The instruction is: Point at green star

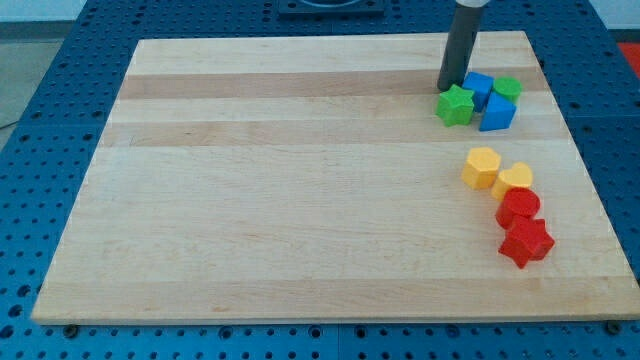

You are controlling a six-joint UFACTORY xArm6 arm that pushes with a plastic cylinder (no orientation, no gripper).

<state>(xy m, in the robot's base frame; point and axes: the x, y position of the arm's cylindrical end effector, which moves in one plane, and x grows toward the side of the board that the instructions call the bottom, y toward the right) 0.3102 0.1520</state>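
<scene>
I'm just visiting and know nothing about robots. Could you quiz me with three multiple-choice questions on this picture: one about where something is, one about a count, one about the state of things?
1. Where does my tip stand?
A. Just above the green star, toward the view's top
B. Beside the red blocks
C. At the board's left edge

2. How many red blocks lie on the board?
A. One
B. Two
C. Four

3. How do the two yellow blocks sit?
A. Far apart
B. Stacked
C. Side by side, touching or nearly so

Answers:
1. A: the rod's end meets the board right by the green star.
2. B: a red block with a red star below it.
3. C: the yellow hexagon and the other yellow block lie flat with no clear gap between them.
</scene>
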